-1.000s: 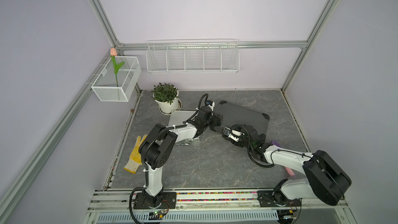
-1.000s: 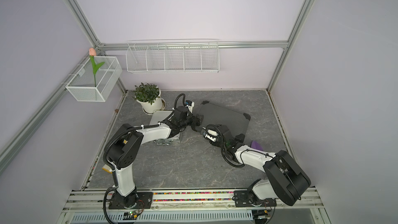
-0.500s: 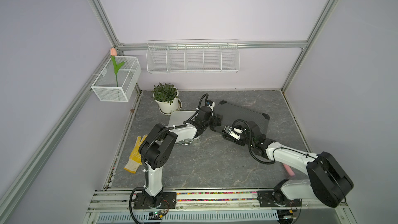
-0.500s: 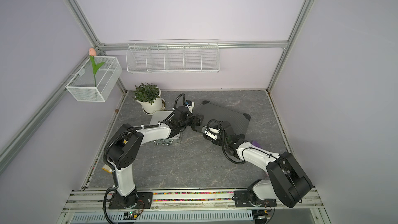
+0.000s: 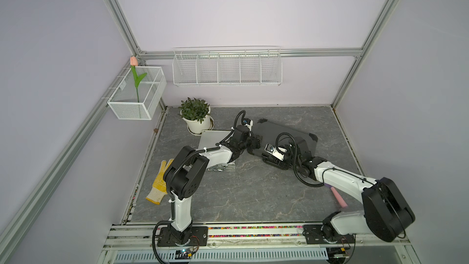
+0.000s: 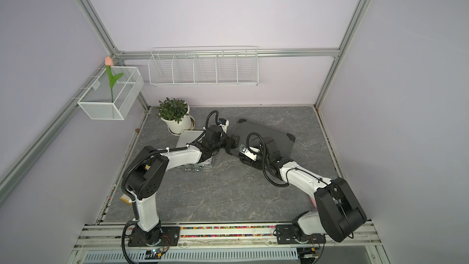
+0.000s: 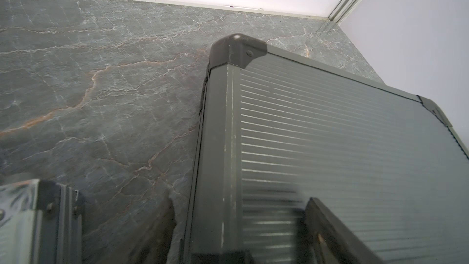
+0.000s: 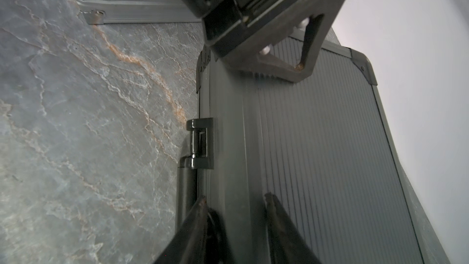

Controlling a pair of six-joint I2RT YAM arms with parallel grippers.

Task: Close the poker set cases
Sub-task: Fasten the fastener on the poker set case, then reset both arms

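The dark grey case [image 5: 284, 133] lies flat on the stone tabletop [image 5: 241, 191], lid down, ribbed top upward. Its long axis runs on a slant: one black-capped corner points back toward the potted plant [image 5: 195, 115], the opposite one [image 5: 313, 138] away from the plant and a little nearer the arm bases. In the right wrist view the handle [image 8: 187, 189] and a black hinge bracket [image 8: 200, 143] sit on the long side facing the bare tabletop.

The silver case [image 5: 214, 138] lies just in front of the potted plant, also flat and closed, its latched edge [image 5: 220, 168] turned away from the plant. Much of it is covered by the left arm, so its exact heading is hard to judge. The two cases sit close together, with a strip of stone between them.

The left gripper [image 5: 255, 143] stands wide, at the grey case's end nearest the plant; in the right wrist view one of its fingers [image 8: 291, 69] rests on the ribbed lid, the case edge between the jaws, nothing clamped. The right gripper [image 8: 234, 214] is at the handle side, farther from the plant, jaws narrowed to a moderate gap astride the smooth lid rim; whether the fingertips [image 8: 271, 199] press the case I cannot tell.

A yellow glove [image 5: 161, 181] lies by the left arm's base, well apart from the plant.
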